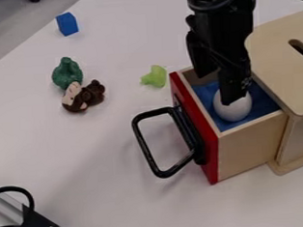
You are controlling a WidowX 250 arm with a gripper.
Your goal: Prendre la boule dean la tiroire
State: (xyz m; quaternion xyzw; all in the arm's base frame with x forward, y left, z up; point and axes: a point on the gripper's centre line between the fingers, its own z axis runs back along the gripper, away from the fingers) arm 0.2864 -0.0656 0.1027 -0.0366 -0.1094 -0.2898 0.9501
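The gripper (217, 88) hangs down over the pulled-out drawer (250, 150), its 2 fingers parted with a gap between them, not clenched on anything. 1 finger (232, 84) overlaps the upper part of the white ball (233, 111) in this view; whether it touches the ball, I cannot tell. The ball lies in the drawer, on the blue lining (264, 102). The drawer has a red front (195, 132) with a black handle (142, 135) and sticks out of a wooden box (277, 64) with 1 slot in its top. On the worktop (86, 158) are 4 more things: a blue block (67, 24), a dark green toy (67, 73), a brown toy (92, 94) just beside it and a light green piece (155, 76) near the drawer.
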